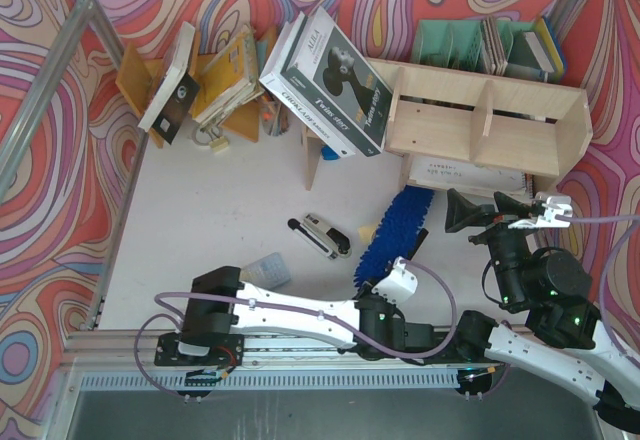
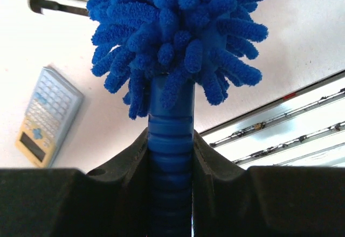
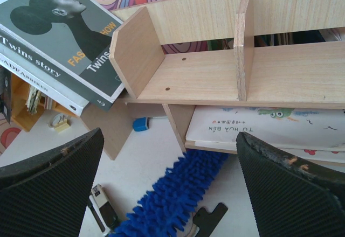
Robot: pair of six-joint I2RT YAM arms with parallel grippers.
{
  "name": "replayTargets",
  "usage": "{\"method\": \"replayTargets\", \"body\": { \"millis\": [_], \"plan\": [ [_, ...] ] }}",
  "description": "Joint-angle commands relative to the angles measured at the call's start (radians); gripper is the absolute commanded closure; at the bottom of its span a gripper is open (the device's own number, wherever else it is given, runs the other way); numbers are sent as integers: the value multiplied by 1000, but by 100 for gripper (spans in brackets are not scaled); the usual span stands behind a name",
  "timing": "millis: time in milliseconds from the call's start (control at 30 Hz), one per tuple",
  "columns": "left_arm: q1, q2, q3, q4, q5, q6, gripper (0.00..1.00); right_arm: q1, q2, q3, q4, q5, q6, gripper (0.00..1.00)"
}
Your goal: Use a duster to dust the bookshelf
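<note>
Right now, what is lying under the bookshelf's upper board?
A flat white picture book lies in the lower compartment of the bookshelf, on another whose cover is hidden. A small blue object sits beneath the neighbouring section. The board covers the rest.

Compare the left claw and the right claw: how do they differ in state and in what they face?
The left claw is shut on the ribbed handle of the duster; the right claw is open and holds nothing. The left claw points along the duster's blue brush, while the right claw faces the bookshelf, with the brush lying below it. Both claws are black.
</note>
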Motion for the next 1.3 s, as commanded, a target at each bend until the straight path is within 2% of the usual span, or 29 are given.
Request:
{"method": "replayTargets", "body": {
  "millis": [0, 100, 233, 533, 667, 933, 1267],
  "plan": [
    [-15, -106, 69, -144, -180, -39, 100, -1, 6, 18, 4, 2, -10, 1],
    [-16, -138, 42, -164, -181, -60, 100, -1, 9, 18, 3, -1, -7, 1],
    [-16, -160, -43, -105, -157, -60, 100, -2, 9, 19, 2, 1, -7, 1],
    [-16, -91, -146, -21, -19, -16, 100, -1, 17, 18, 9, 3, -16, 1],
    [-27, -102, -138, -35, -50, -21, 100, -1, 27, 21, 5, 4, -15, 1],
    [-138, -108, -71, -45, -146, 60, 100, -2, 29, 20, 4, 20, -21, 1],
    [-275, -200, -146, -102, -166, 4, 100, -2, 37, 20, 7, 34, -32, 1]
  ]
}}
